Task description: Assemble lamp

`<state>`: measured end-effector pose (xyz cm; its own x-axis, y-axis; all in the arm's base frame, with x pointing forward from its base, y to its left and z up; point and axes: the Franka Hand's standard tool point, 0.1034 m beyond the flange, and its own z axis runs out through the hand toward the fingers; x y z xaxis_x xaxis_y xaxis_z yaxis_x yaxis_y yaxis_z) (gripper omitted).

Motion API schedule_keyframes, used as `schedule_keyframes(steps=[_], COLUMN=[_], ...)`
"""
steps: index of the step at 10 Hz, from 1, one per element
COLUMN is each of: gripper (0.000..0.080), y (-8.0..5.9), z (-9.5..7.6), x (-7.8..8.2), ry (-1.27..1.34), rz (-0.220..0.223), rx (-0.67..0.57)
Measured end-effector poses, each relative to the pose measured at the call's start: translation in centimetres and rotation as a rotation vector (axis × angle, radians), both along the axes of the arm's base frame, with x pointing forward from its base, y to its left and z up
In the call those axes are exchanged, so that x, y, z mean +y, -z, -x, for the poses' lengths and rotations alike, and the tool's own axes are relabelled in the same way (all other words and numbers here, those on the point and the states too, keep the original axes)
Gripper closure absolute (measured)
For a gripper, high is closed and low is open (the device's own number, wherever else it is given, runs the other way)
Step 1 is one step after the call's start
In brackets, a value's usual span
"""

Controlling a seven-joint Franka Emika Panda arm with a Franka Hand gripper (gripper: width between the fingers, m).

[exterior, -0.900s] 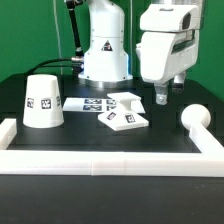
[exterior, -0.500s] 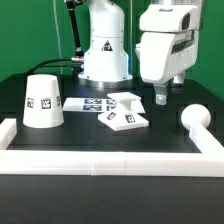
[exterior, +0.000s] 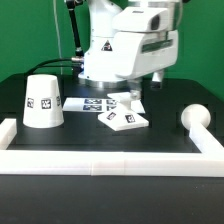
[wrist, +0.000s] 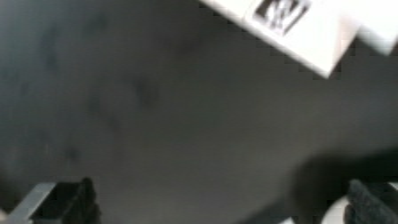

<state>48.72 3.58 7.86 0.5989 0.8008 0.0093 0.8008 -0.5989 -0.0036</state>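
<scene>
The flat angular lamp base [exterior: 125,113] lies on the black table in the middle. The cone shade [exterior: 41,101] stands at the exterior view's left. The round-headed bulb post [exterior: 196,120] lies at the right by the rail. My gripper [exterior: 145,88] hangs just behind and above the base, touching nothing. In the wrist view its fingers [wrist: 54,200] stand wide apart with only black table between them, so the gripper [wrist: 214,205] is open and empty. A white tagged piece [wrist: 311,30] shows at one corner; I cannot tell which part it is.
The marker board [exterior: 90,103] lies flat between the shade and the base. A white rail border [exterior: 110,160] runs along the front and both sides of the table. The robot's white pedestal [exterior: 105,55] stands behind the base.
The arm has swung from the exterior view's right toward the left and turned, so the gripper now hangs over the base's far side. The lamp parts have not moved.
</scene>
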Motion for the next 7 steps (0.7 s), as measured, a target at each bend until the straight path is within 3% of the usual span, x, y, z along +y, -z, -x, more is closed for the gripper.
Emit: schedule_keyframes(steps=[1,3,7], gripper=[0.0100,0.0100,0.0100], y=[0.34,0.29,0.27], z=[0.57,0.45,0.64], x=[-0.61,-0.30,-0.44], ry=[0.005,0.065,0.422], rz=[0.000,-0.003,-0.003], rx=[0.006,0.005,0.007])
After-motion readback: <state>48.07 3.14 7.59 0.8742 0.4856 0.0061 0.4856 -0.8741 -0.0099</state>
